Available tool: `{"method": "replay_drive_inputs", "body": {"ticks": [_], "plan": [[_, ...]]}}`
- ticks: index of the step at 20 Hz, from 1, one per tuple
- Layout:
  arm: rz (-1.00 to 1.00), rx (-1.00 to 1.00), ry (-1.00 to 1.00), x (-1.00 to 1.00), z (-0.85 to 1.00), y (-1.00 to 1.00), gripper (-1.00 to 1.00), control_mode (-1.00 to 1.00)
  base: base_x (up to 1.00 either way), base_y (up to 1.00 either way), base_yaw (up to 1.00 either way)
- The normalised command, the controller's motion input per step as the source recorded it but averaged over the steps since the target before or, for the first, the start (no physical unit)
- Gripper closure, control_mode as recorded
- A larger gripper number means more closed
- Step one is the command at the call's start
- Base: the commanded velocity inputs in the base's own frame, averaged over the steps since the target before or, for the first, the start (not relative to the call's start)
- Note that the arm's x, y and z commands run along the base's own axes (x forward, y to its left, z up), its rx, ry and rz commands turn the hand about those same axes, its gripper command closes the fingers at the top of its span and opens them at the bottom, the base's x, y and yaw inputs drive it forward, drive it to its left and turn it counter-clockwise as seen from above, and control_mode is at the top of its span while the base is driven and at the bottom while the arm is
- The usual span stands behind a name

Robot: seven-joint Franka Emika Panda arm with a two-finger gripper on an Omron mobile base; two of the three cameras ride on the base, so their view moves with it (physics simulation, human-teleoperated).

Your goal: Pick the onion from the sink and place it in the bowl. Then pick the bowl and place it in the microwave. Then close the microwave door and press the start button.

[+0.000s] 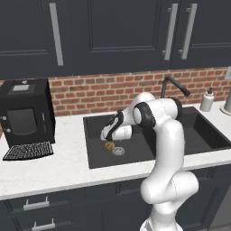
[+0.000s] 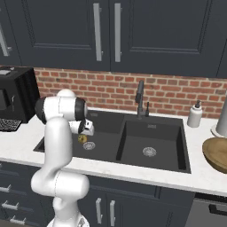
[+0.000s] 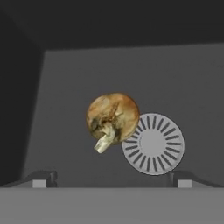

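The sink (image 2: 153, 133) sits sunk into the table (image 1: 58, 169), hard against the back wall. Its faucet (image 2: 140, 99) stands behind it, at the middle of the rear rim. In the sink's left basin lies the onion (image 1: 108, 145), just beside that basin's drain ring (image 1: 118, 151) — to the ring's left and overlapping its edge in the hand view. The pincer (image 1: 108, 136) hangs over the onion, inside the left basin. A second drain ring (image 2: 149, 151) lies in the right basin. Right of the sink, behind its far corner, stands a soap bottle (image 2: 194, 115); nearer and further right rests the bowl (image 2: 217, 154). Well left of the sink — the coffee machine (image 1: 26, 113).
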Motion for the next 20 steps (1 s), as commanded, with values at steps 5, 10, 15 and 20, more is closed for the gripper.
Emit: {"method": "replay_drive_inputs", "body": {"ticks": [5, 10, 15, 20], "plan": [[0.00, 0.00, 0.00, 0.15, -0.27, 0.01, -1.00, -1.00, 0.00, 0.00, 0.00], [0.00, 0.00, 0.00, 0.17, -0.23, 0.04, -1.00, -1.00, 0.00, 0.00, 0.00], [0.00, 0.00, 0.00, 0.22, -0.20, 0.06, -1.00, -1.00, 0.00, 0.00, 0.00], [0.00, 0.00, 0.00, 0.15, -0.20, 0.04, -1.00, -1.00, 0.00, 0.00, 0.00]]}}
